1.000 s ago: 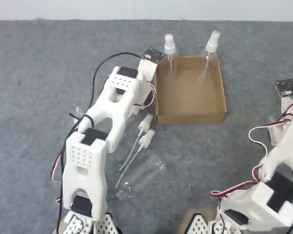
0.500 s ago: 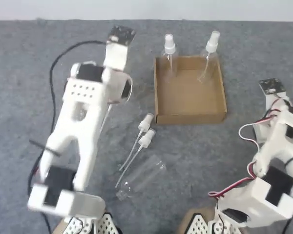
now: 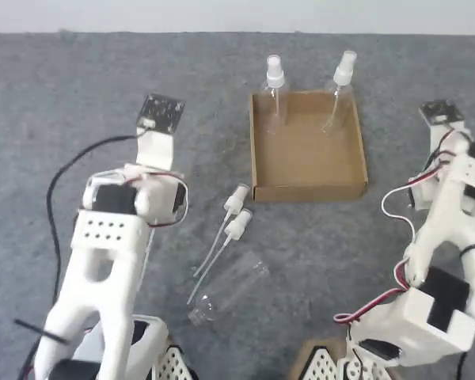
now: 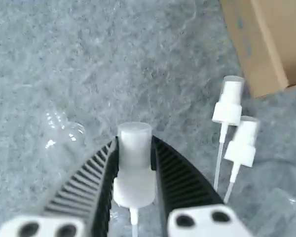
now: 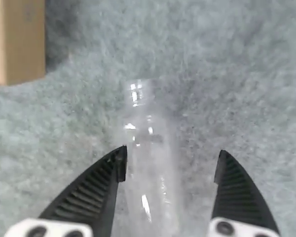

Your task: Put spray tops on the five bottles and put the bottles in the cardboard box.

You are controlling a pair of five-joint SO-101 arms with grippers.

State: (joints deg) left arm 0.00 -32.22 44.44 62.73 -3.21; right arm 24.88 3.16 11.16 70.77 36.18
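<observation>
Left wrist view: the left gripper (image 4: pixel 134 147) is clamped on a spray top (image 4: pixel 134 170), while the right gripper (image 5: pixel 171 154), jaws apart, straddles an uncapped bottle (image 5: pixel 147 138) on the table (image 3: pixel 63 95); capping appears in hand, and the next move likely requires aligning tube with neck, before the cardboard box (image 3: pixel 309 191) beyond.

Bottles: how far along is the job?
Done: two topped bottles stand at the far wall of the cardboard box. In hand: left gripper clamps a spray top; right gripper open over a bare bottle. Remaining: two loose tops, three bottles to cap and box.
</observation>
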